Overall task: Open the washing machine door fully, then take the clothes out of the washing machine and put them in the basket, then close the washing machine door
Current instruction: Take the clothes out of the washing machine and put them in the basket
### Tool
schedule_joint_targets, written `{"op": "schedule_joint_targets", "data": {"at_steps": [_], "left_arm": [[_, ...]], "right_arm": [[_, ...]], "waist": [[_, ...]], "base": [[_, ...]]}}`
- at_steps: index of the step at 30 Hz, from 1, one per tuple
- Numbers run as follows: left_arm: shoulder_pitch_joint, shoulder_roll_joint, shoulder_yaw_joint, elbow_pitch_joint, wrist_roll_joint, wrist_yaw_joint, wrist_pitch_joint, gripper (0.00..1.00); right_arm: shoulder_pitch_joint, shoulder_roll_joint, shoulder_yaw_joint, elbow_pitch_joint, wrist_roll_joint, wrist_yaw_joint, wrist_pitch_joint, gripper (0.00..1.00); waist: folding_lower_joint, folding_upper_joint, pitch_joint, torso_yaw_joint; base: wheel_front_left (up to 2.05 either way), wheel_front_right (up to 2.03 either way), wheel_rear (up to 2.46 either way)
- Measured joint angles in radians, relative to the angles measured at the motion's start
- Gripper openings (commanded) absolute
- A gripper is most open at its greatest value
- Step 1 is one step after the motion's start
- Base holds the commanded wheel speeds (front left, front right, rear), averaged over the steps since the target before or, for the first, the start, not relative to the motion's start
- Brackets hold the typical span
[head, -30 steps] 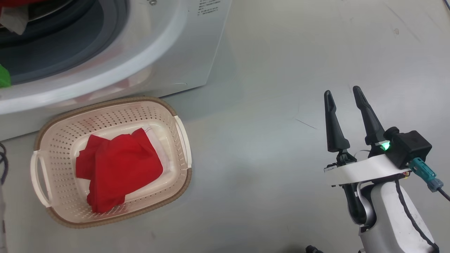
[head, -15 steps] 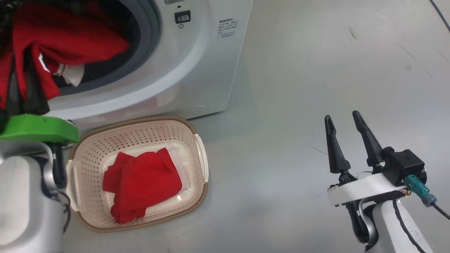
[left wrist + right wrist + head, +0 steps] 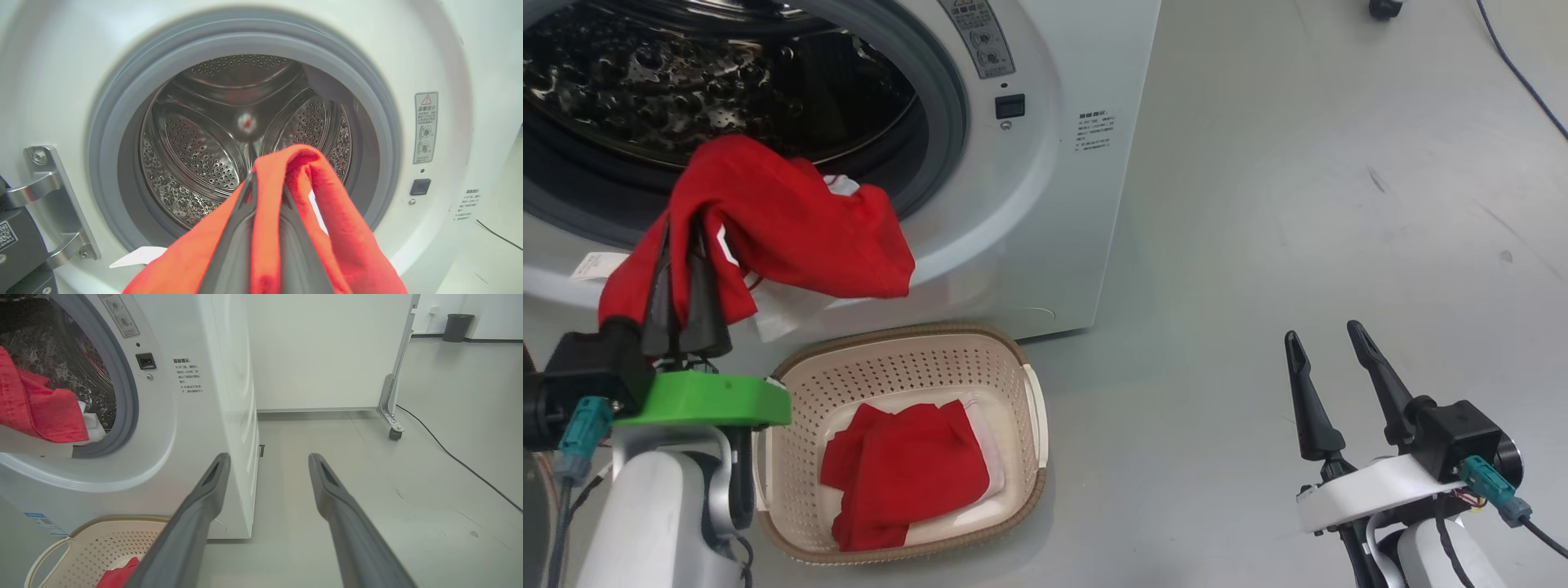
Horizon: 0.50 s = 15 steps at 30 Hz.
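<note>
Fingers [image 3: 233,249] of the left gripper [image 3: 683,237] are clamped tight on a red garment [image 3: 800,233]. The right gripper [image 3: 1322,330] is spread wide, holding nothing. Another red piece [image 3: 907,474] is lying in the basket [image 3: 915,347], with the washing machine [image 3: 1054,204] and its open drum [image 3: 196,155] just behind.

Washing machine [image 3: 453,49], front panel, right of the round opening: tall grey warning label [image 3: 425,127]. It has a red triangle with an exclamation mark on top, then small print and two pictograms; the print is too small to read.

Below it, block of Chinese print [image 3: 187,375]: a heading and short lines, characters not legible.

QR sticker [image 3: 7,236] on the dark part beside the hinge [image 3: 53,196].

Blue label [image 3: 41,522] low on the cabinet, blurred.
</note>
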Motion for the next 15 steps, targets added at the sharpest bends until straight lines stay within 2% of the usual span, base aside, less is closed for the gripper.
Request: {"op": "schedule_joint_targets", "data": {"at_steps": [9, 15], "left_arm": [[0.116, -0.023, -0.028, -0.02, -0.005, 0.0, 0.006, 0.0], [0.163, -0.032, -0.045, -0.015, -0.017, 0.009, 0.014, 0.0]], "right_arm": [[0.025, 0.0, 0.02, -0.002, -0.002, 0.008, 0.0, 1.0], [0.026, 0.0, 0.027, -0.013, -0.006, 0.008, 0.0, 1.0]], "waist": [[0.0, 0.0, -0.05, 0.042], [0.0, 0.0, -0.047, 0.041]], "base": [[0.0, 0.0, 0.0], [0.0, 0.0, 0.0]]}}
